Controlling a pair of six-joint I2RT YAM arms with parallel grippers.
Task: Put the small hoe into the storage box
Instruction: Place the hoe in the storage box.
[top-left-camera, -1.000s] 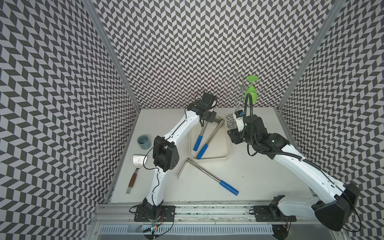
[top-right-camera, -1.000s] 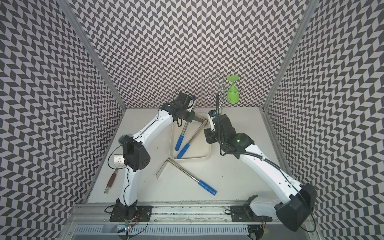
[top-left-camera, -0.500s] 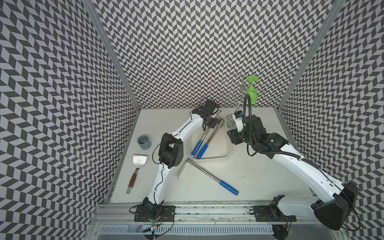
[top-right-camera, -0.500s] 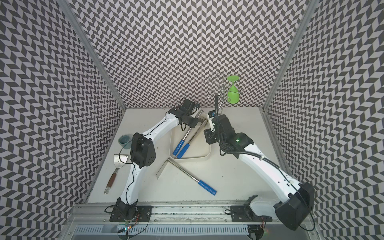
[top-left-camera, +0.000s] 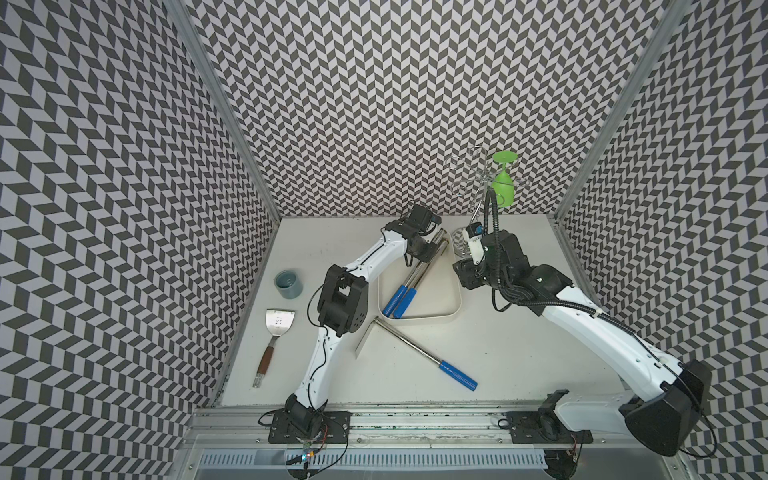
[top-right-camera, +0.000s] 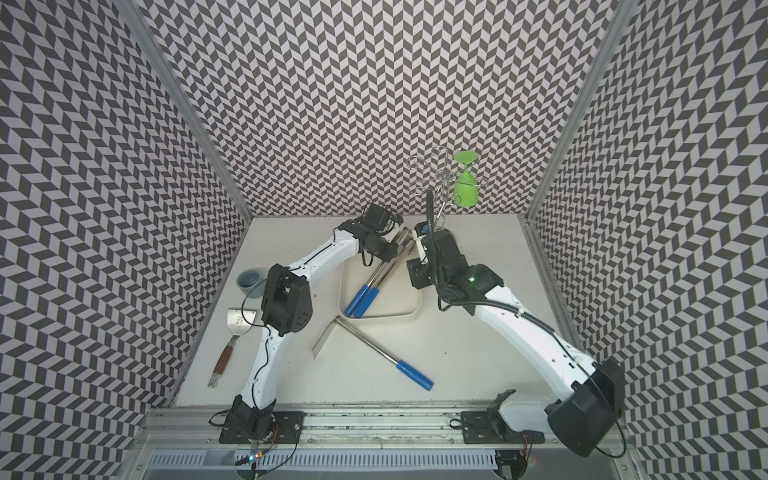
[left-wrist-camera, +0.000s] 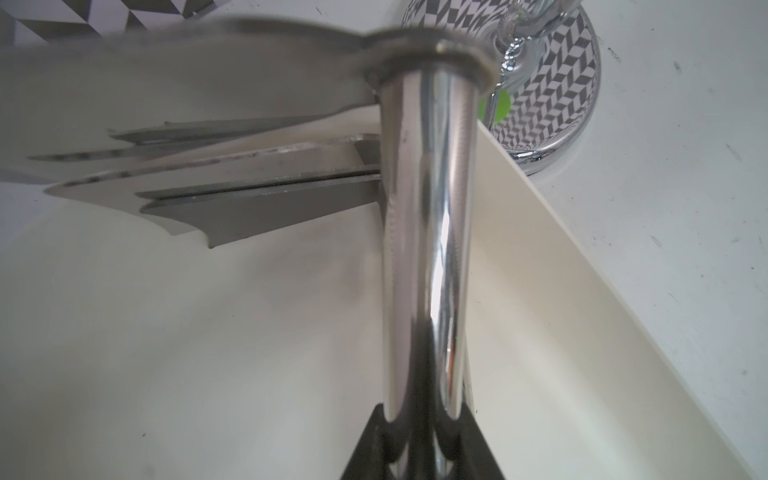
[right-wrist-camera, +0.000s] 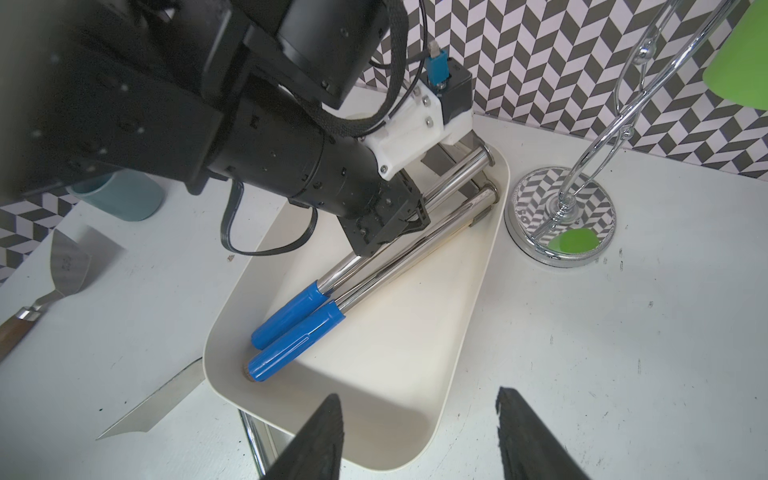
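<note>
The storage box (top-left-camera: 454, 306), a shallow cream tub, sits mid-table in both top views. Two small hoes with chrome shafts and blue handles lie side by side in it. My left gripper (top-left-camera: 420, 250) is shut on the chrome shaft (left-wrist-camera: 428, 249) of the left one (right-wrist-camera: 291, 316), near its blade end at the box's far corner. The second hoe (right-wrist-camera: 299, 345) lies free against it. A third hoe (top-left-camera: 415, 353) lies on the table in front of the box. My right gripper (right-wrist-camera: 419, 419) hovers open over the box's right wall (right-wrist-camera: 440, 411), holding nothing.
A chrome glass rack (top-left-camera: 461, 241) holding a green glass (top-left-camera: 504, 189) stands just behind the box's far right corner, close to both grippers. A grey-blue cup (top-left-camera: 289, 284) and a wooden-handled scraper (top-left-camera: 279, 324) lie at the left.
My left arm has swung right, bringing the held hoe's blue handle from a spread angle to lie alongside the other hoe in the box. The right arm has barely moved.
</note>
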